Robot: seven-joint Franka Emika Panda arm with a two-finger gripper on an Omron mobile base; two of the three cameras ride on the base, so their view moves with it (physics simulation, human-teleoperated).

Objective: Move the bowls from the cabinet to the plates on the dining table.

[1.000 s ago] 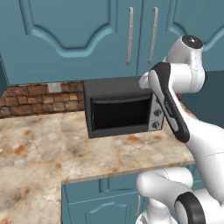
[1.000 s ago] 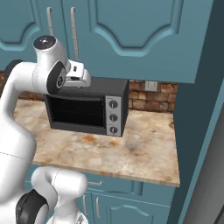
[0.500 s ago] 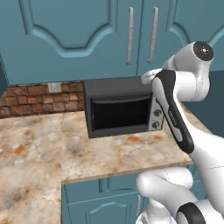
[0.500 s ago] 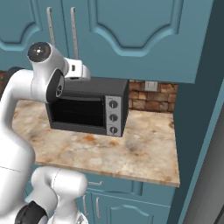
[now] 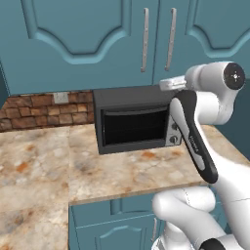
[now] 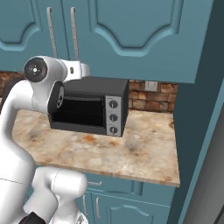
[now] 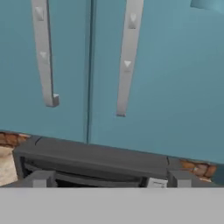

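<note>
From the left base view, we see the teal-blue wall cabinet (image 5: 97, 44) shut above the dark grey microwave oven (image 5: 134, 119); any bowls sit hidden behind its doors.

From the right, our arm rises toward the long silver bar handles (image 6: 74, 33).

From the hand view, our gripper (image 7: 107, 179) gapes wide, empty, below the right silver handle (image 7: 127, 57); we judge a misaligned reach could strike the door or microwave top.

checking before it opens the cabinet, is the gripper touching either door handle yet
Apart. In the hand view the gripper fingertips sit low over the microwave, with the cabinet handles hanging well beyond them.
</note>
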